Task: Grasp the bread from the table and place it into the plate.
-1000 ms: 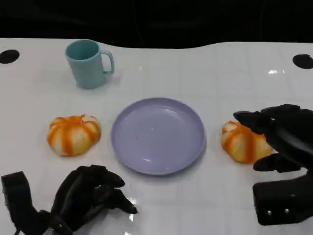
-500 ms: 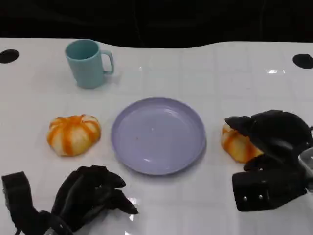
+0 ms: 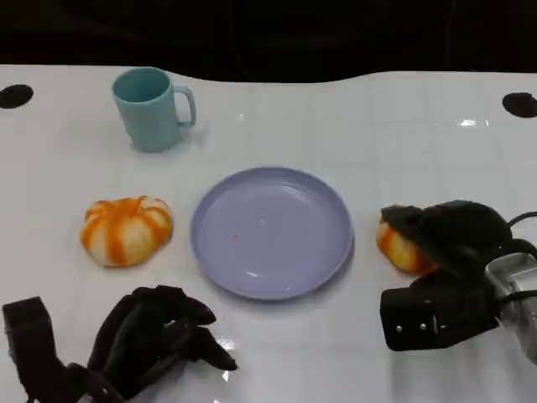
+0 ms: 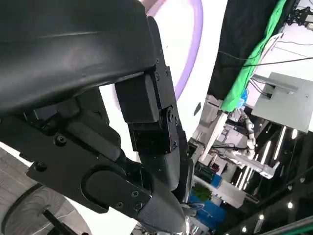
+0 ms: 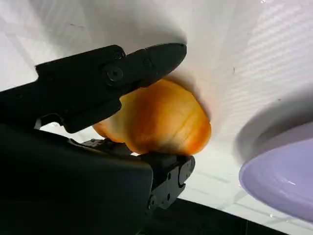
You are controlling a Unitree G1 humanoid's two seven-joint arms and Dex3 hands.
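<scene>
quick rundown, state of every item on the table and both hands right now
Round orange-and-white bread on the right: on the table beside the plate, right hand's fingers around it.
Round orange-and-white bread on the left: on the table, untouched.
Lavender round plate: upright, nothing in it.
Light teal ceramic mug: upright, handle toward the right.
Right hand: open around the right bread.
Left hand: fingers curled, holding nothing.
</scene>
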